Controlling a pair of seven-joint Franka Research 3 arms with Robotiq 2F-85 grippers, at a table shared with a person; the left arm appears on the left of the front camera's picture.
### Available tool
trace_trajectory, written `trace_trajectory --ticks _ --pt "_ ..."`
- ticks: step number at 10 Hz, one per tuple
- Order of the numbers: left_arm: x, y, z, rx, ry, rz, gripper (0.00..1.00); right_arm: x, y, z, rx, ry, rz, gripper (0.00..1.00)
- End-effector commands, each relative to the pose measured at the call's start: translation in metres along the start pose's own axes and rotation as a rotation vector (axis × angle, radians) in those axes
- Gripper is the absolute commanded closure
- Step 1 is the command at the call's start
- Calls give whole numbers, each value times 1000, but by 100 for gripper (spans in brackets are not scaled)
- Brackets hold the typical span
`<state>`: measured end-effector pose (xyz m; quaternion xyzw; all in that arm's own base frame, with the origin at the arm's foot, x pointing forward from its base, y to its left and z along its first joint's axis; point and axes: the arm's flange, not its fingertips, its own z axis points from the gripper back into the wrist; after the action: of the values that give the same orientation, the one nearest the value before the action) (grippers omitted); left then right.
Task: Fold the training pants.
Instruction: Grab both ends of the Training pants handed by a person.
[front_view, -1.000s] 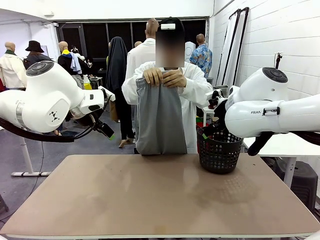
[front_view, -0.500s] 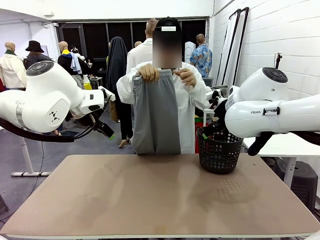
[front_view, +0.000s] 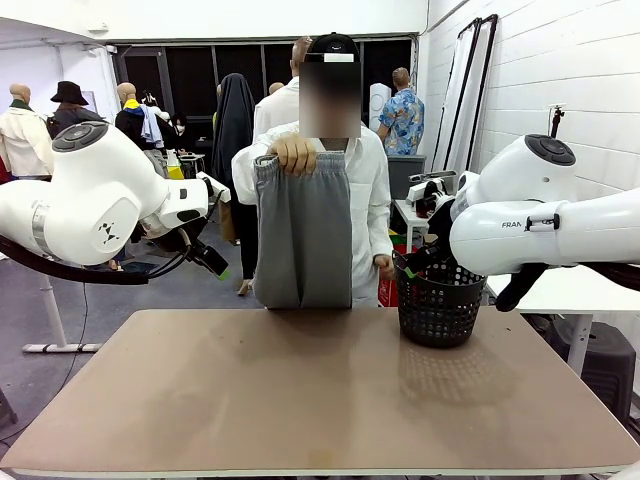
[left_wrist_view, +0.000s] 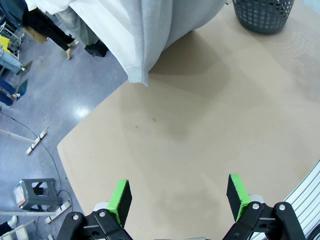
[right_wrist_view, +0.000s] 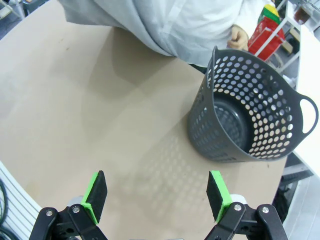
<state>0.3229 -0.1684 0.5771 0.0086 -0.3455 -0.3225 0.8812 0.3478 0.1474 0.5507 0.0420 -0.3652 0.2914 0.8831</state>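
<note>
Beige table (front_view: 320, 400); person's hand (front_view: 295, 155) over waistband of training pants (front_view: 303, 240).

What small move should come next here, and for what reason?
Probably the person should lay the pants flat on the table. They hang from one hand at the waistband, hems near the table's far edge, and the left gripper and right gripper are both open above the table.
</note>
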Motion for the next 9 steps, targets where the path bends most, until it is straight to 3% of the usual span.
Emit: trace_trajectory --ticks 1,9 --pt "-1 1 0 -6 -4 -9 0 0 0 0 0 0 1 0" --pt "-1 1 0 -6 -4 -9 0 0 0 0 0 0 1 0"
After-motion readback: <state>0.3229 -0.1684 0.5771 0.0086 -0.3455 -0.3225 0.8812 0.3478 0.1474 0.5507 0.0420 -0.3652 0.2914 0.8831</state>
